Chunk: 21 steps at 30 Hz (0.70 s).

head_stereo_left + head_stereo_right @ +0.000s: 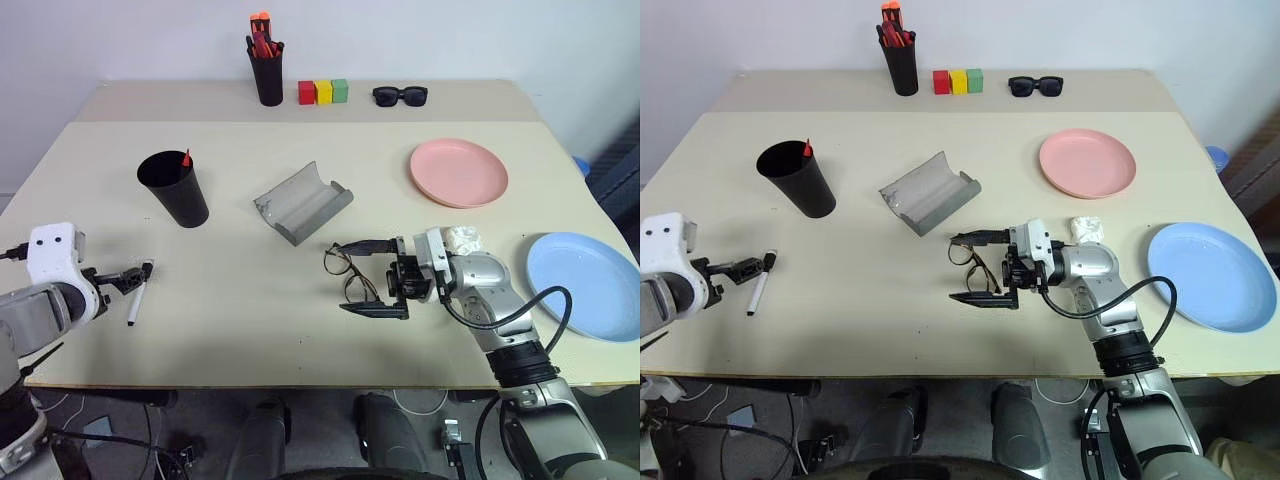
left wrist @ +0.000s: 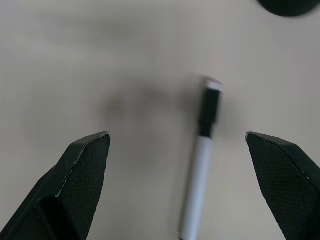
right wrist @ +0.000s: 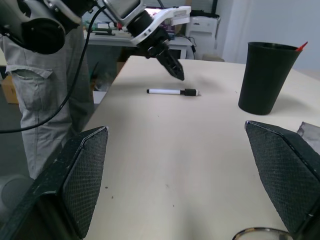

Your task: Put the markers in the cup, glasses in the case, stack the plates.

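White marker [image 1: 137,302] w/ black cap lies flat on surface [image 1: 230,320], just off left tool [image 1: 135,276], jaws wide, empty. Centre over barrel, drop straight, pinch mid-body. Glasses [image 1: 348,272] sit between right tool [image 1: 375,280] fingers, also spread, no grip yet.

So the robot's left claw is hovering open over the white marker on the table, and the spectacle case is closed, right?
Not quite: the left gripper is open by the white marker, but the grey case lies open, as the left eye view shows.
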Motion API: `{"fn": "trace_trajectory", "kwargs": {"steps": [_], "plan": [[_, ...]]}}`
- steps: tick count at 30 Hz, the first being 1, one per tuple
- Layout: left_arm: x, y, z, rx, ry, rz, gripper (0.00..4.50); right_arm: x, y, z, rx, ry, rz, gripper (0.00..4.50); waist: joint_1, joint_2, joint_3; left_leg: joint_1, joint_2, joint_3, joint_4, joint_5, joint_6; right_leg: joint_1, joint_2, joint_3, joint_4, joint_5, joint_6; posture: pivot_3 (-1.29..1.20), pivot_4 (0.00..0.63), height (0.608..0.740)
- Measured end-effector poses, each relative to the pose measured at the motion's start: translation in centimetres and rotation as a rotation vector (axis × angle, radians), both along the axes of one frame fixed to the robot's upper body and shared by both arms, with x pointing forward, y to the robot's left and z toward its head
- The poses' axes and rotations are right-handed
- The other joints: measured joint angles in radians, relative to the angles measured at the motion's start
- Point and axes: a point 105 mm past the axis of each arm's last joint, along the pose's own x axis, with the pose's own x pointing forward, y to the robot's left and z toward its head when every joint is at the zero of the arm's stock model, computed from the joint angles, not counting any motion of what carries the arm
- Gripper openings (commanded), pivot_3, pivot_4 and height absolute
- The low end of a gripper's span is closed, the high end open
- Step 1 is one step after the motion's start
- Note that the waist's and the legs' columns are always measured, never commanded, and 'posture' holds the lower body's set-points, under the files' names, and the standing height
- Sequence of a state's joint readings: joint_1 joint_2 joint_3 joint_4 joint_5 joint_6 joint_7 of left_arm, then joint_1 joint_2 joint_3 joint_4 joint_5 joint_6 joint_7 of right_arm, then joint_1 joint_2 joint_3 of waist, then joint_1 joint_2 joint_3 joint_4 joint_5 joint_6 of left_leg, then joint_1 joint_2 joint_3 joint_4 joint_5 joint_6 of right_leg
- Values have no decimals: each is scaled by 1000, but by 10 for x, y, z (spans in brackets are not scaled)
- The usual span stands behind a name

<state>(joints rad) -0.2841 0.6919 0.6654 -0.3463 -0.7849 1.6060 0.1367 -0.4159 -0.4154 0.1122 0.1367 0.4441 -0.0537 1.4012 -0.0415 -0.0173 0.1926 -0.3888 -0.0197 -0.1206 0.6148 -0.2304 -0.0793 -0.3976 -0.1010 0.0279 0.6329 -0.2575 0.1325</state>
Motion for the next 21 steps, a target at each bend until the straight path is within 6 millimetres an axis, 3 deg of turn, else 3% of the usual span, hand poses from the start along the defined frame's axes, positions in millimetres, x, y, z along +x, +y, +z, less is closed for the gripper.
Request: {"fn": "trace_trajectory", "kwargs": {"steps": [7, 11, 15, 21], "plan": [[20, -19, -23, -64, 103, -55, 4448, 0, -1, -2, 2, 2, -22, 4500, 0, 0, 0, 0, 0, 0, 0, 0, 0, 0, 0, 0, 0, 0, 0, 0, 150, 740], [27, -20, -23, -77, 125, -62, 4448, -1, 0, 2, 3, -12, -33, 4500, 0, 0, 0, 0, 0, 0, 0, 0, 0, 0, 0, 0, 0, 0, 0, 0, 150, 740], [29, -14, -24, -77, 157, -49, 3164, -1, -1, 5, -3, -15, -52, 4500, 0, 0, 0, 0, 0, 0, 0, 0, -1, 0, 0, 0, 1, 0, 0, 0, 150, 740], [28, -7, -25, -66, 174, -12, 117, 0, -2, 9, -7, -18, -74, 4500, 5, 0, 0, 0, 0, 0, 0, 0, -1, 0, 0, 0, 1, 0, 0, 0, 150, 740]]}}
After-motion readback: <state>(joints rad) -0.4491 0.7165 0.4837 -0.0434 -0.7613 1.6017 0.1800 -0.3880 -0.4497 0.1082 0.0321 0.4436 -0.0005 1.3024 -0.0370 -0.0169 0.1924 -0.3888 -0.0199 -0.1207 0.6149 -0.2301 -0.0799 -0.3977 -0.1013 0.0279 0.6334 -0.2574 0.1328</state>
